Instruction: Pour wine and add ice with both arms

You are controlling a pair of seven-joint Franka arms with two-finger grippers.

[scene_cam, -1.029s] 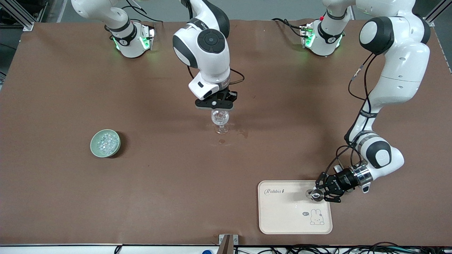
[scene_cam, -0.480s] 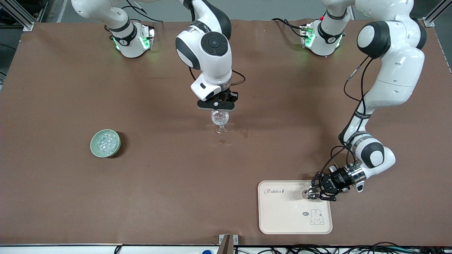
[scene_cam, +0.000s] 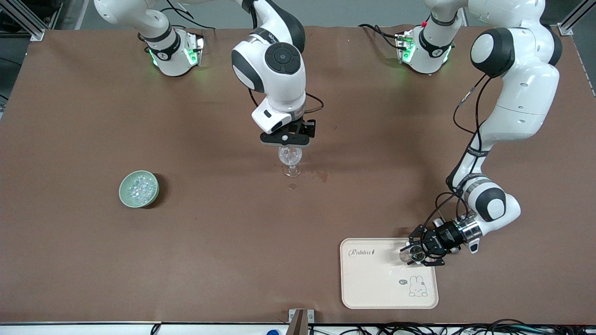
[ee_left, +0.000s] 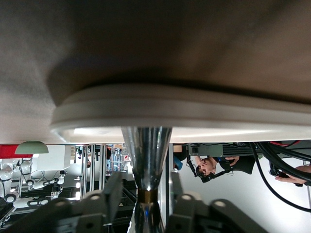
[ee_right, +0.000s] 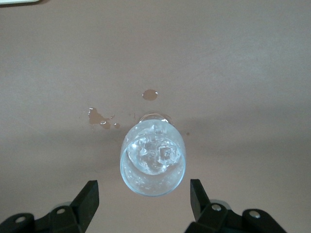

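Observation:
A clear stemmed glass [scene_cam: 290,163] stands mid-table with ice cubes [ee_right: 153,150] in it. My right gripper [scene_cam: 289,147] hangs open straight above its rim; in the right wrist view [ee_right: 142,190] the fingers stand wide on either side, not touching. More ice [scene_cam: 138,187] fills the pale green bowl [scene_cam: 123,194] toward the right arm's end. My left gripper [scene_cam: 412,253] lies level at the tray. A shiny metal measuring cup [scene_cam: 416,254] with a gold waist [ee_left: 147,155] stands on the tray between its fingers [ee_left: 114,187], with a small gap on each side.
The cream tray [scene_cam: 372,284] with a rabbit print lies near the front edge, toward the left arm's end; its rim shows in the left wrist view [ee_left: 194,109]. Small wet drops [scene_cam: 321,176] mark the brown mat beside the glass, also in the right wrist view [ee_right: 99,118].
My left gripper has come down a little over the tray and opened wider around the metal cup. My right gripper has stayed above the glass.

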